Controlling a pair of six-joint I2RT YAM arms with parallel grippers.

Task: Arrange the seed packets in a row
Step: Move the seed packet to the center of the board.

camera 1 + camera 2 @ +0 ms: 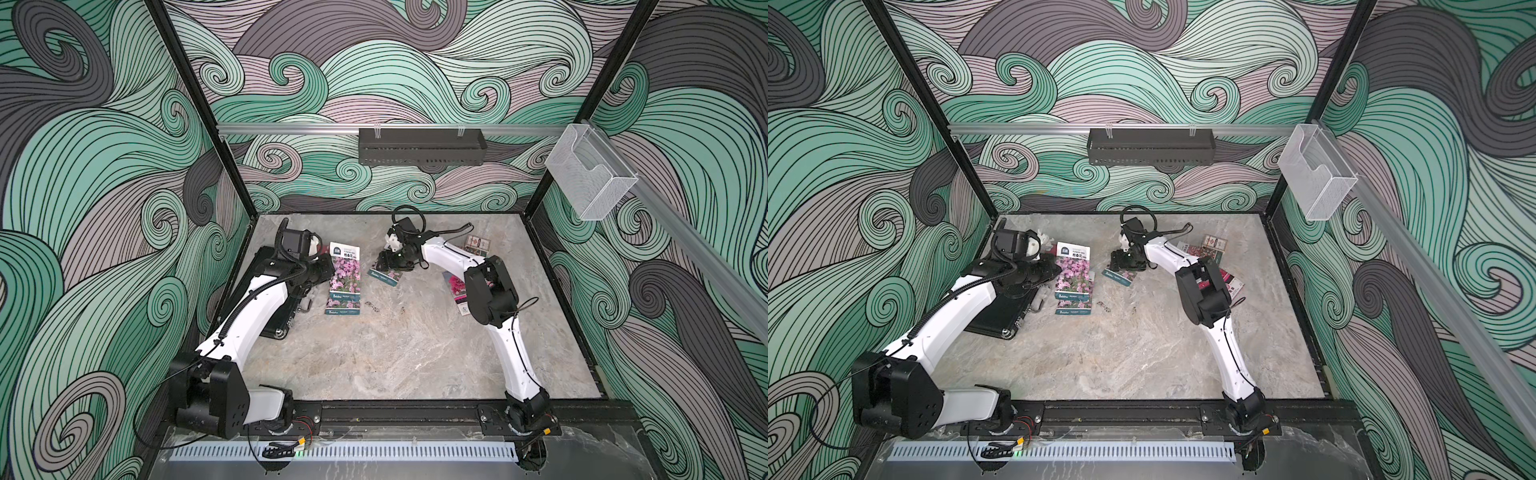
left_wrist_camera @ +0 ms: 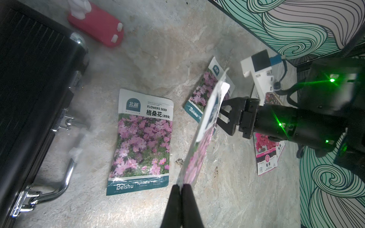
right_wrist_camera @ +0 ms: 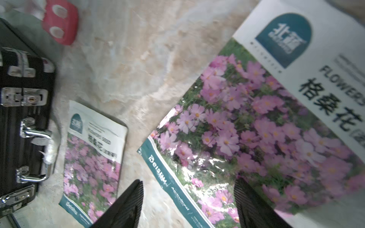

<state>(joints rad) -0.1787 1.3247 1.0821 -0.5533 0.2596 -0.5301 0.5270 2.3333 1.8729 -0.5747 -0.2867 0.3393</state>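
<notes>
Leftmost, I noted a black case (image 2: 29, 79) lying flat on the stone table (image 1: 374, 353), handle toward the middle. Beside it, the left gripper (image 2: 181, 185) was pinched together on the left edge of a purple-flower packet (image 2: 203, 134), which stood raised on edge, clear of the table. A second purple packet (image 2: 141, 142) lay flat, face up, just beside the case and below the raised one; both top views showed the two overlapping. Toward the centre, a third purple packet (image 3: 256, 128) lay tilted on the table, apart from the others. The right gripper (image 3: 188, 180) stood over its lower end with jaws well apart; I could not tell whether it touched. Further right, a magenta-bloom packet (image 2: 265, 154) lay partly hidden under the right arm, another packet's edge showing beneath it. A small patterned packet (image 1: 1214, 243) sat near the back right.
</notes>
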